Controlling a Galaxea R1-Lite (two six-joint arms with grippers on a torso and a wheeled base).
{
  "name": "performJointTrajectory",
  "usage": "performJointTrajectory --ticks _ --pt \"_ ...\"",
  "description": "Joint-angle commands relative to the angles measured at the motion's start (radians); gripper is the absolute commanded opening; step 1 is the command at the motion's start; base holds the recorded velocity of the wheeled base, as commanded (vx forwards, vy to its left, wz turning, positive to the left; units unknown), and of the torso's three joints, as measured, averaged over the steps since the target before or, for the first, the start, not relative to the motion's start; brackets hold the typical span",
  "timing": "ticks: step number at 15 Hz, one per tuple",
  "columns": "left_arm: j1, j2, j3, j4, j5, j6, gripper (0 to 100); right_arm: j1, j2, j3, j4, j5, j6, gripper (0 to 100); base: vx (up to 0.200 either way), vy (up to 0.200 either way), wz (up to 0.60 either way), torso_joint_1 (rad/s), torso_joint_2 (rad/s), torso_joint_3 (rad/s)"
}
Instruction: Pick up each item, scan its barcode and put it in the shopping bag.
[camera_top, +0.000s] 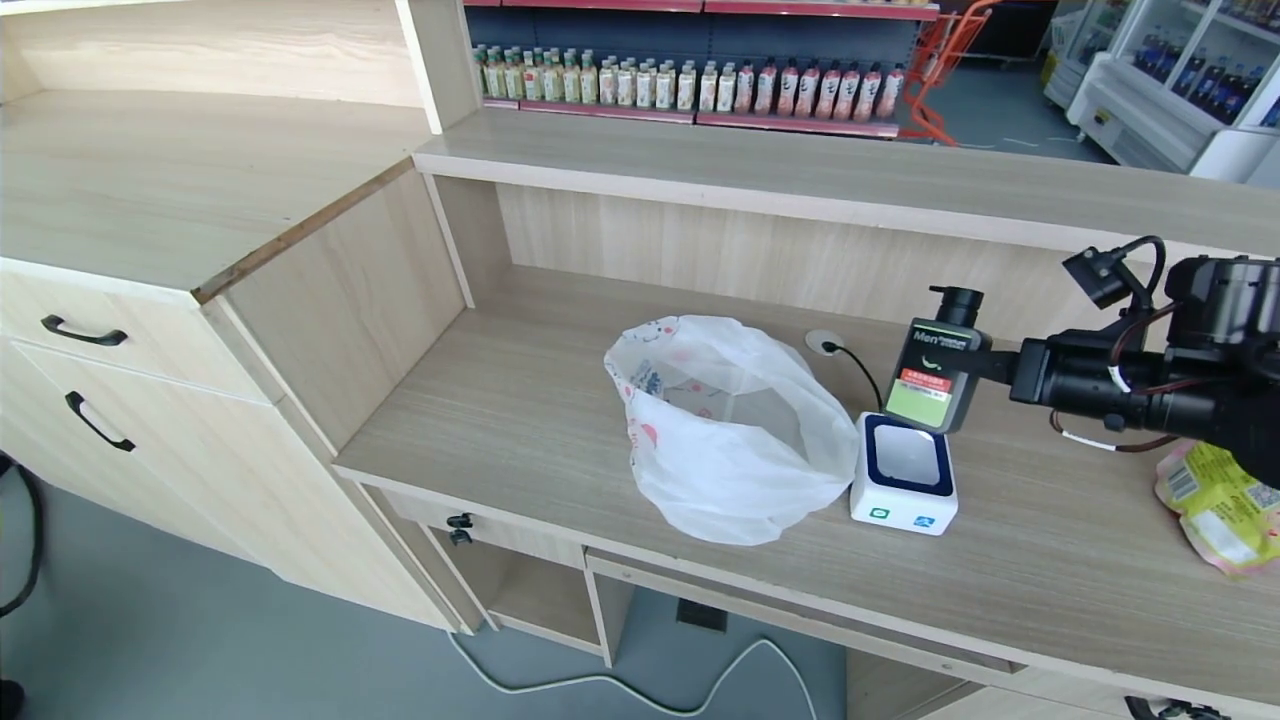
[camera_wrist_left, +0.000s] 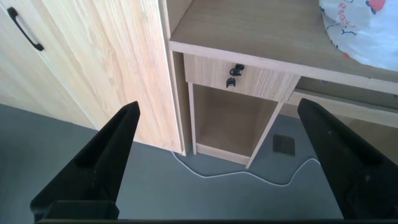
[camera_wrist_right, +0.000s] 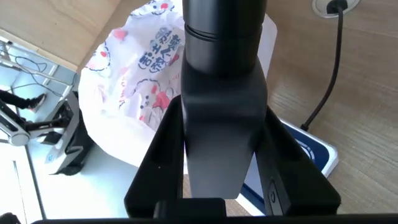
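shopping bag (camera_top: 730, 430) of thin white printed plastic is stood open near the front edge of the pale wooden counter (camera_top: 520, 430). lower and nearer, before a small keyed drawer (camera_wrist_left: 261, 78), the left gripper (camera_wrist_left: 219, 106) is held with its fingers spread wide and nothing between them. just beside the bag, a white box scanner (camera_top: 905, 470) with a blue-framed window is set. above its far edge a dark rectangular bottle (camera_top: 940, 375) with a black cap is clamped upright by the right gripper (camera_top: 978, 362). a yellow snack packet (camera_top: 1220, 505) is laid at the counter's right end.
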Motion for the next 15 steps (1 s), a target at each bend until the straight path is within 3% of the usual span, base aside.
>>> performJointTrajectory --ticks 1,15 --pt "0.0 0.0 0.0 0.0 0.0 0.0 100 -0.002 0.057 0.014 -0.021 0.001 0.006 0 0.0 0.0 0.0 0.0 0.0 0.0" --pt "0.0 0.0 0.0 0.0 0.0 0.0 100 0.03 0.134 0.048 -0.134 0.027 0.055 0 0.0 0.0 0.0 0.0 0.0 0.0"
